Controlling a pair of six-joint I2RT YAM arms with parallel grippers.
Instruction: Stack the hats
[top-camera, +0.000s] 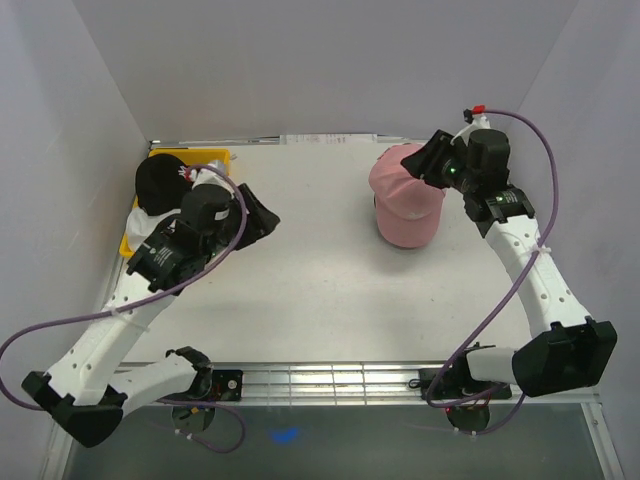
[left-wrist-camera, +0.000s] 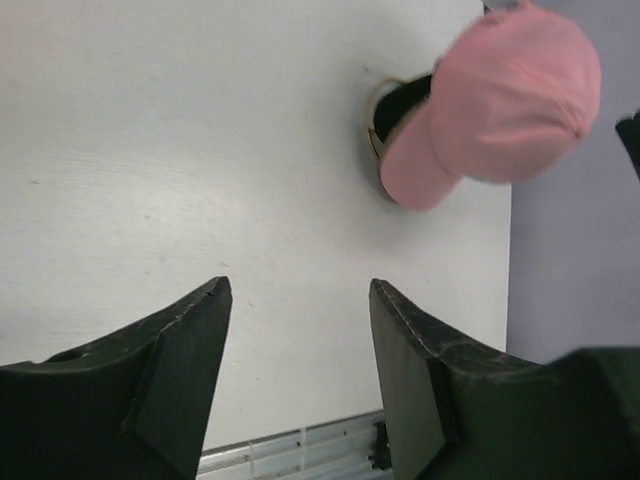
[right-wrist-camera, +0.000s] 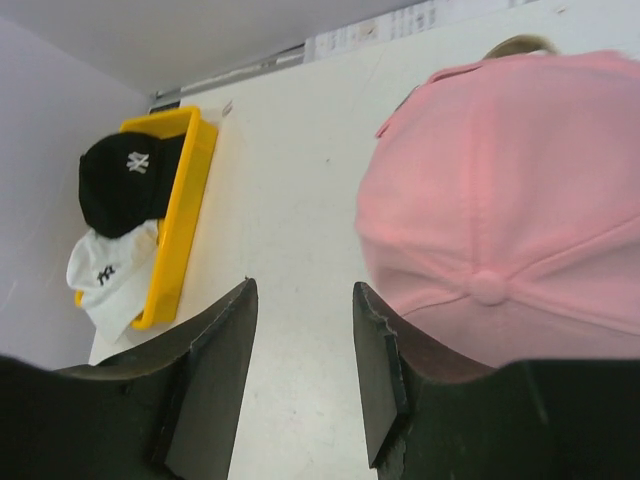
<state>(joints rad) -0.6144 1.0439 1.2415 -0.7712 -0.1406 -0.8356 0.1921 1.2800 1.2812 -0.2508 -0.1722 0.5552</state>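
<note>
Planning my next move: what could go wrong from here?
The right pincer hangs open close beside the pink cap, which is perched on a gold stand; a sideways nudge might knock it off. The white cap droops over the yellow tray's edge right beside the black cap, so lifting one could drag the other.

Yellow tray (right-wrist-camera: 180, 215) at table's (top-camera: 320, 300) far-left corner, gold wire stand (left-wrist-camera: 367, 135) opposite

pink cap (right-wrist-camera: 500, 200) cut by right wrist view's edge; left arm (top-camera: 185, 245) covers much of white cap (top-camera: 147, 223).
</note>
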